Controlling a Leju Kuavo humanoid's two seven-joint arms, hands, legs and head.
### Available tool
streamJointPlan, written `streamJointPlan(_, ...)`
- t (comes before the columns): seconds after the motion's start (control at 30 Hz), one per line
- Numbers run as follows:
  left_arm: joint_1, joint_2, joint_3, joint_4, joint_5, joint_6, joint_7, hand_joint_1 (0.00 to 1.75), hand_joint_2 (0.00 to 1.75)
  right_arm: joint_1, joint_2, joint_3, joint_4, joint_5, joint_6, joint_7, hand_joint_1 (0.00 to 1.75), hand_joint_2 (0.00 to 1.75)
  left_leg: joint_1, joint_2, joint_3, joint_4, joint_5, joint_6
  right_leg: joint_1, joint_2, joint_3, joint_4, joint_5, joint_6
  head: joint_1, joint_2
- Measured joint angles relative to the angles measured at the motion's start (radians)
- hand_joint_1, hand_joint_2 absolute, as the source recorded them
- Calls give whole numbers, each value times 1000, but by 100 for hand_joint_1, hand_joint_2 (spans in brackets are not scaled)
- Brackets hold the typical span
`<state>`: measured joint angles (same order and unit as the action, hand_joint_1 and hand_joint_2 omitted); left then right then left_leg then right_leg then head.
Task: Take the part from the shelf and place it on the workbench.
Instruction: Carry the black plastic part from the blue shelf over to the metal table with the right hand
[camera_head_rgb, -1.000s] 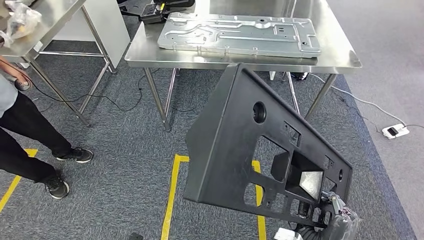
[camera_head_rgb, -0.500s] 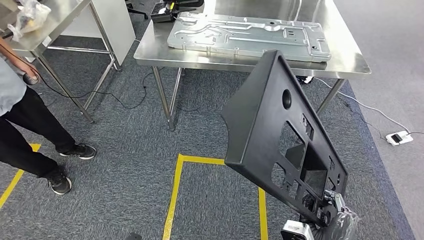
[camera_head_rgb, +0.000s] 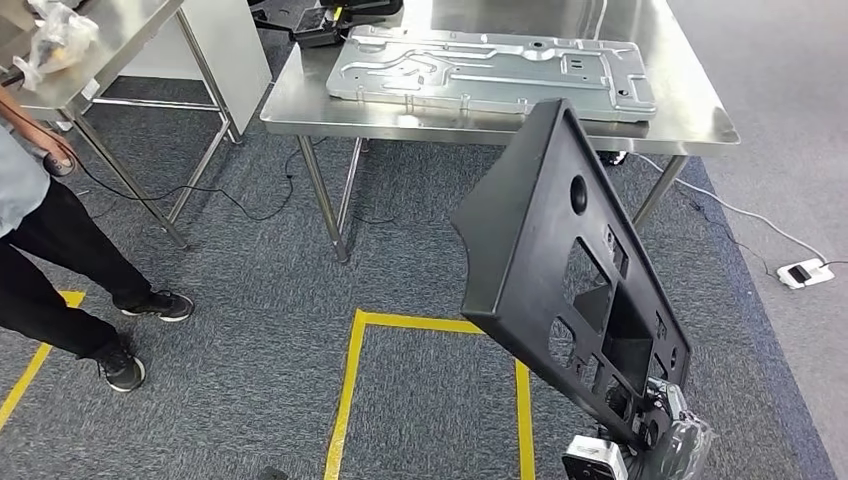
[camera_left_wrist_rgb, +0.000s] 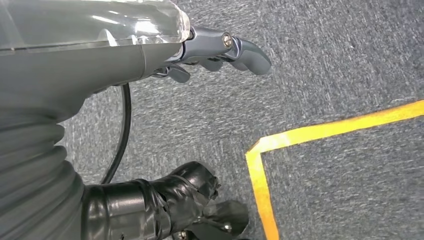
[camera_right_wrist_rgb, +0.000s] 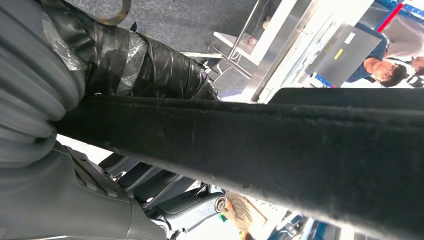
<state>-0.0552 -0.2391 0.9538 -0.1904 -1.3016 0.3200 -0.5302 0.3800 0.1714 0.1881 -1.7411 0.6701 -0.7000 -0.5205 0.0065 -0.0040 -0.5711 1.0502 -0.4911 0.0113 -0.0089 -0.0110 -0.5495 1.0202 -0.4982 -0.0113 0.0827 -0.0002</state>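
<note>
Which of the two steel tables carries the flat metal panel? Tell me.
The nearer workbench, straight ahead behind the held black part: the grey stamped panel lies flat on it. The far-left table carries a plastic bag.

Part: your black panel (camera_right_wrist_rgb: 280, 145) crosses the frame edge-on.
Right hand (camera_right_wrist_rgb: 100, 150): you see it gripping that edge.
Background: a person (camera_right_wrist_rgb: 382, 70), blurred.

At the top of the head view, a steel workbench (camera_head_rgb: 690, 115) carries a flat grey metal panel (camera_head_rgb: 490, 72), and yellow tape (camera_head_rgb: 350, 390) lies on the grey carpet floor (camera_head_rgb: 240, 300).
</note>
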Motion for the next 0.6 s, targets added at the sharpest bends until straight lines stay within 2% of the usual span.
streamJointPlan(0.07,0,0,0,0,0,0,0,0,175,0,1,0,0,2,0,0,175,175,-5,0,12,-29,-1,7,2,0,-1,1,-1,10,0,0)
streamJointPlan(0.13,3,0,0,0,0,0,0,0,175,0,1,0,0,1,0,1,175,175,-1,-1,15,-36,4,15,2,0,0,2,-4,20,0,0)
streamJointPlan(0.17,3,0,0,0,0,0,0,0,175,-1,1,0,0,1,0,0,175,175,2,-1,18,-41,6,21,2,1,-5,17,-15,24,0,0)
streamJointPlan(0.2,2,-1,0,0,0,0,0,0,175,-1,1,0,0,0,0,0,175,175,4,-1,21,-45,8,28,2,2,-19,51,-36,28,1,0)
streamJointPlan(0.23,1,-1,0,0,0,0,0,0,175,-1,1,0,0,0,0,0,175,175,5,-1,23,-47,8,32,0,4,-46,107,-65,32,1,0)
streamJointPlan(0.3,1,-1,0,0,-1,0,0,0,175,-1,1,0,0,0,0,0,175,175,4,-1,23,-46,5,37,-2,6,-118,241,-118,36,1,0)
streamJointPlan(0.33,2,-1,0,0,-1,0,0,0,175,0,1,0,0,-1,0,0,175,175,3,-1,25,-45,3,38,-3,6,-142,280,-122,38,1,0)
streamJointPlan(0.37,2,-1,0,0,-1,0,0,0,175,0,1,0,0,-1,0,1,175,175,3,-2,28,-45,1,38,-4,6,-149,281,-105,38,1,0)
streamJointPlan(0.4,3,-1,0,0,-1,0,0,0,175,0,1,0,0,-2,0,0,175,175,3,-4,32,-44,-3,37,-4,6,-134,240,-69,36,1,0)
streamJointPlan(0.43,3,-1,0,0,-1,0,0,0,175,0,1,0,0,-3,0,0,175,175,3,-5,37,-43,-7,34,-4,6,-104,171,-26,33,1,0)
streamJointPlan(0.5,2,-2,0,0,-1,-1,-1,0,175,-1,1,0,0,-4,0,-2,175,175,-1,-7,43,-41,-16,26,-1,8,-49,51,22,26,1,0)
streamJointPlan(0.53,2,-2,0,0,-1,-1,-1,0,175,-1,1,0,0,-5,0,-4,175,175,-2,-7,44,-40,-20,21,1,9,-37,22,26,23,1,0)
streamJointPlan(0.6,1,-2,0,0,-1,-2,-2,0,175,-1,2,-1,0,-6,0,-8,175,175,-4,-6,45,-43,-23,11,3,11,-34,10,19,17,1,0)
